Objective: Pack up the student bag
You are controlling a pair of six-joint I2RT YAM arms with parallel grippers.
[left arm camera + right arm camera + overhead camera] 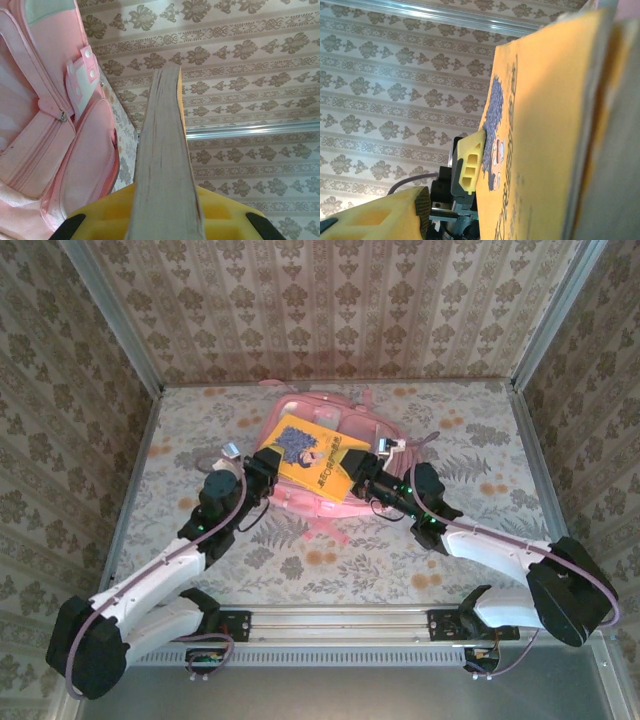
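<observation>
Forward, left arm (pixel 170 570) at yellow book (pixel 310 462)

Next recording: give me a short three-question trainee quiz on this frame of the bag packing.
1. True or false: in the top view the flat yellow paperback book overlaps the large soft pink fabric backpack.
2. The left pincer is shut on: A the book, B a backpack strap, C nothing.
3. Fill in: the right pincer stands ___, its finger apart from the book's cover.
Key: 1 true; 2 A; 3 open.
</observation>
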